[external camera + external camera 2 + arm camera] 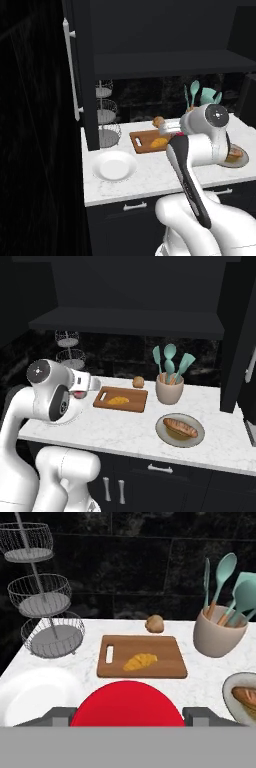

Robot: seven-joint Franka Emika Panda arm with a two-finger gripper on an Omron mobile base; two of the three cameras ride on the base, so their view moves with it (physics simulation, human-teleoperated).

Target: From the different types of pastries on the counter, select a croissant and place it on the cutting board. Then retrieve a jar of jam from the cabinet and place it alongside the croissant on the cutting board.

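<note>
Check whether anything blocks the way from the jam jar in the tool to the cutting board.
Nothing visible does. The jar sits in the tool, with bare counter between it and the cutting board. The croissant lies mid-board, leaving free space on either side of it.

A three-tier grey wire basket stand (46,607) occupies the counter's rear left corner. A round white plate (114,166) lies near the front left edge. A beige utensil crock (169,389) holding teal spatulas (170,362) stands toward the rear right.
</note>
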